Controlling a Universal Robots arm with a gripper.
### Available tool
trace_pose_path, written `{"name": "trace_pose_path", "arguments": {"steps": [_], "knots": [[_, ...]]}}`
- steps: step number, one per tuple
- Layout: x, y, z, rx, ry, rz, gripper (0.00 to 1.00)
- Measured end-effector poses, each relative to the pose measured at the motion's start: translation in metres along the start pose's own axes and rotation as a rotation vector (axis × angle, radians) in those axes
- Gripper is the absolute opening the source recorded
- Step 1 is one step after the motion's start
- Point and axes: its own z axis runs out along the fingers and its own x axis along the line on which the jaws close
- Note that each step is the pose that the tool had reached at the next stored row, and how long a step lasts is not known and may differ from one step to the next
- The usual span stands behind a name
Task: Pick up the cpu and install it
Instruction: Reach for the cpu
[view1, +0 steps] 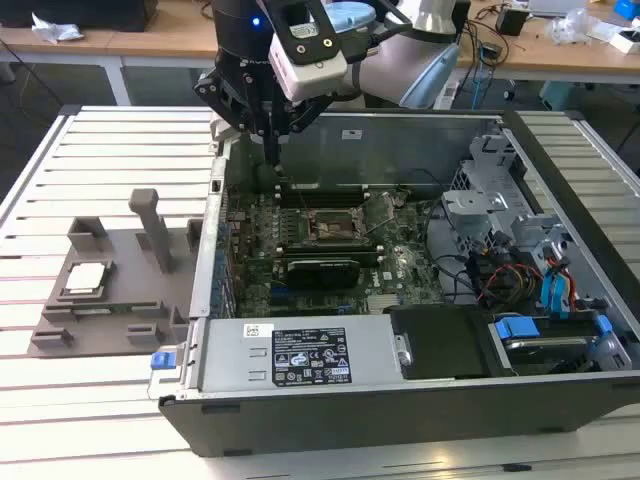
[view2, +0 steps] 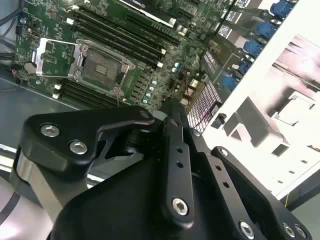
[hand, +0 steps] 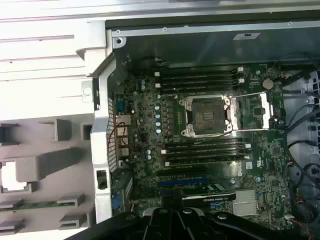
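A: White slatted table (view1: 100, 140) underneath, long wooden desks (view1: 560, 60) far behind. Big open computer case (view1: 420, 400) lying on top. Where to look for the cpu?
B: Over at the exterior view's left, well apart from the case. Look at the cpu (view1: 85, 278): small, flat, square, silvery on top, lying in a pocket of the grey plate (view1: 120, 325). Not picked up yet.
A: And the gripper?
B: Up over the far edge of the case, toward the exterior view's left. Look at the gripper (view1: 271, 152): black, pointing straight down, fingers seemingly pressed together, pinching nothing. Well apart from the cpu, nearer to the socket (hand: 205, 116).
A: Anything in the socket?
B: Nothing, by the look of it. Dark and bare in both wrist views, with the metal frame (hand: 255, 112) flipped open beside it.
A: Hard to carry, that cpu?
B: Probably very light and stiff, no bending. Probably smooth and a bit slippery on the shiny lid. Likely easy to hurt on the underside, so no poking there. Best to pinch the 2 opposite edges, at the thin tan rim, and keep it flat. No hard squeezing
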Motion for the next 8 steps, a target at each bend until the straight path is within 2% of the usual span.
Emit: {"name": "trace_pose_path", "arguments": {"steps": [1, 2, 8], "knots": [[0.0014, -0.0001, -0.0001, 0.0000, 0.0000, 0.000, 0.11], [0.0115, -0.0009, -0.0003, 0.0001, 0.0000, 0.000, 0.11], [0.0276, -0.0021, -0.0008, 0.0000, 0.0000, 0.000, 0.11]]}}
